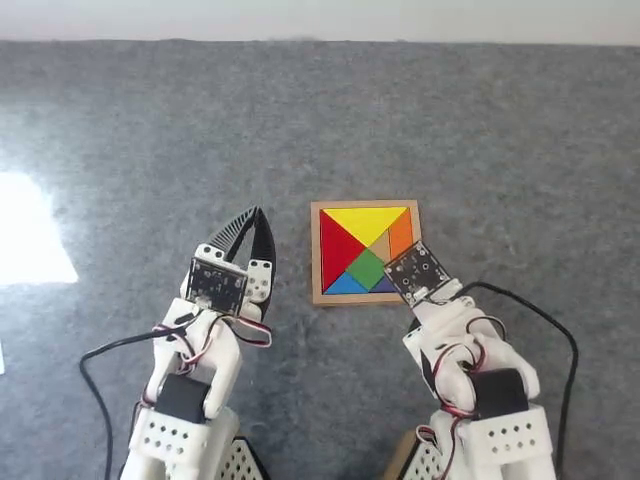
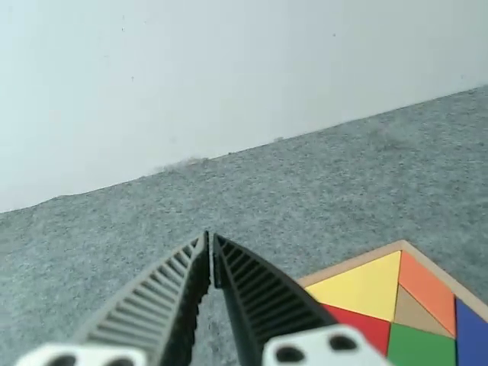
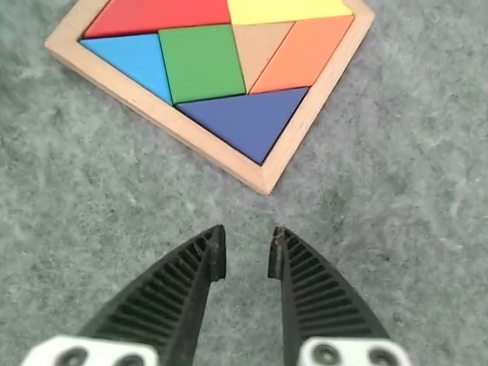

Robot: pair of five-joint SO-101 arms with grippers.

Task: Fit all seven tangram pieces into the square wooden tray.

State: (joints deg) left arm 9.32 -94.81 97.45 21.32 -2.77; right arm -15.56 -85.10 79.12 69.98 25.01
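Grey felt table [image 1: 500, 130]; left tool [image 2: 210, 244] closed beside tray [image 1: 365, 205]; right tool [image 3: 245, 253] ajar, empty.

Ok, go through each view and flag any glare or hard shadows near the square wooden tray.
High view: a white glare patch washes out the grey felt table on the left, well clear of the square wooden tray. Left wrist view: even light, the pale wall is bright, no hard shadows. Right wrist view: soft, even light, no glare on the coloured tangram pieces.

tangram pieces [image 1: 365, 225] in tray [image 1: 315, 250]; left gripper [image 1: 255, 212] left of tray; right gripper [image 3: 245, 255] by its near-right corner
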